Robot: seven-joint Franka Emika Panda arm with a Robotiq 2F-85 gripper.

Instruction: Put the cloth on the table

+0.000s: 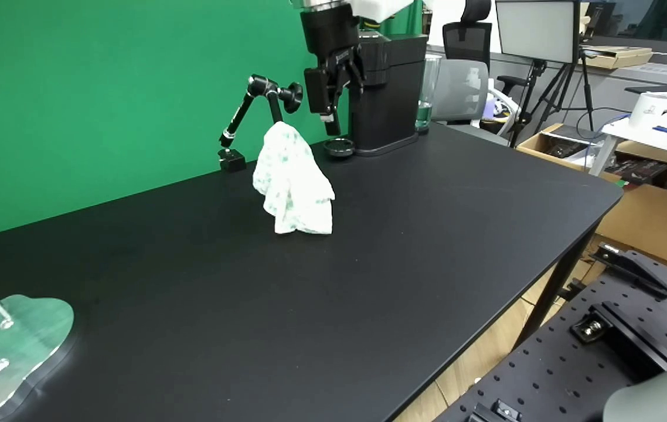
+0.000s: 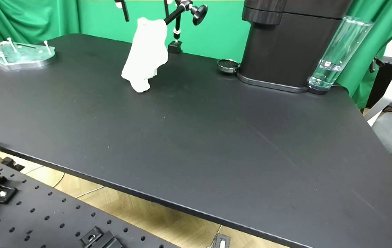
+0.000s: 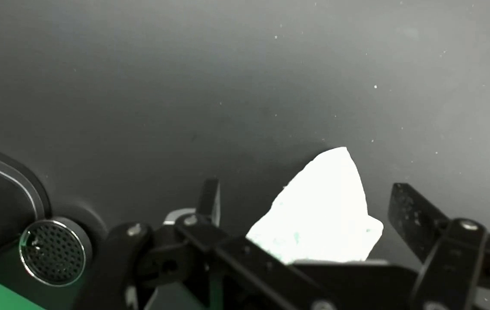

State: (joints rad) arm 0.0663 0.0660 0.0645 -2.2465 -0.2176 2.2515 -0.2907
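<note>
A white cloth with small green marks (image 1: 293,184) hangs draped over the end of a black jointed stand arm (image 1: 275,105). It also hangs there in an exterior view (image 2: 146,53). I cannot tell whether its lower edge touches the black table (image 1: 427,246). My gripper (image 1: 347,105) is open and empty, above the table near the cloth. In the wrist view my gripper (image 3: 305,188) has its fingers wide apart, with the cloth (image 3: 322,211) showing between and below them. The cloth's upper part is hidden there by the gripper. Only the fingertips (image 2: 146,15) show at the top edge of an exterior view.
A black coffee machine (image 2: 292,48) with a clear water tank (image 2: 337,55) stands at the back. A round metal drip dish (image 2: 228,65) sits beside it. The stand's base (image 1: 231,159) is by the green wall. A clear plate with pegs (image 1: 34,328) lies at the other end.
</note>
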